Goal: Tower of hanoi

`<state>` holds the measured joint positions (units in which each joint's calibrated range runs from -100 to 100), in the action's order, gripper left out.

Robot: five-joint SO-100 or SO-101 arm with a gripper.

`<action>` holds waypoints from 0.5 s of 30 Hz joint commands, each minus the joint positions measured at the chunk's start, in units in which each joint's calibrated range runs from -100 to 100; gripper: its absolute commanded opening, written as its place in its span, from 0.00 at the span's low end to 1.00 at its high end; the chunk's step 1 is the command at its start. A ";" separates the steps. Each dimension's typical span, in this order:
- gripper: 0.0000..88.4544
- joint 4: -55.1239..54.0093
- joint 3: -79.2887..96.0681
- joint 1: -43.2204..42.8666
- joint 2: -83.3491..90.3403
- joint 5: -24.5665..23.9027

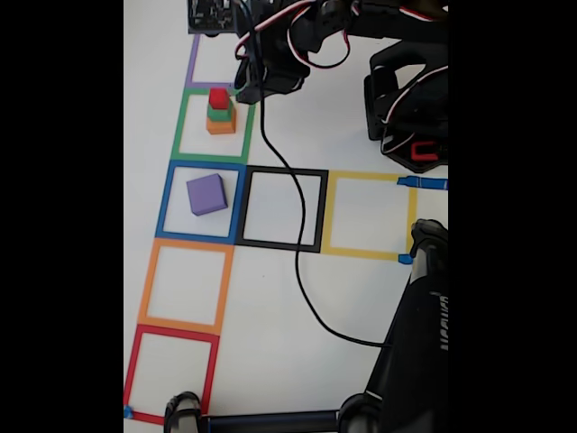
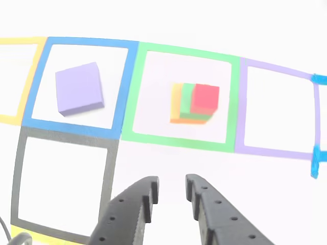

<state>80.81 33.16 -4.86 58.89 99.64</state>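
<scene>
Hand [image 2: 171, 186] parted, empty, near red cube [image 2: 205, 99] atop stack.

Orange cube [image 2: 175, 104] mostly hidden under green cube [image 2: 187, 99] (seemingly blurred).

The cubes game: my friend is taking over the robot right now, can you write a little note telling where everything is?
End effector: slightly open, holding nothing, hovering just outside the green tape square.
Purple cube: alone inside the blue tape square.
Orange cube, green cube and red cube: stacked in that order, red on top, inside the green tape square.
Done: three smaller cubes sit in one tower, purple apart.
Left: probably rebuilding the tower on the purple cube, red likely first. The target square cannot be told.
</scene>
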 commanded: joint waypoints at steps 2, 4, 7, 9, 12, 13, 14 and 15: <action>0.01 12.95 -16.43 8.60 0.34 0.36; 0.01 17.08 -22.70 9.65 -1.19 0.36; 0.01 19.10 -28.16 10.03 -2.16 0.36; 0.01 19.10 -28.79 10.23 -2.08 0.36; 0.01 19.10 -27.52 11.66 -1.84 0.36; 0.01 18.94 -26.52 12.34 -1.60 0.36; 0.01 18.46 -25.16 12.62 -1.19 0.36; 0.01 17.24 -23.25 13.01 -0.55 0.36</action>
<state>99.19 7.57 6.73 57.96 100.00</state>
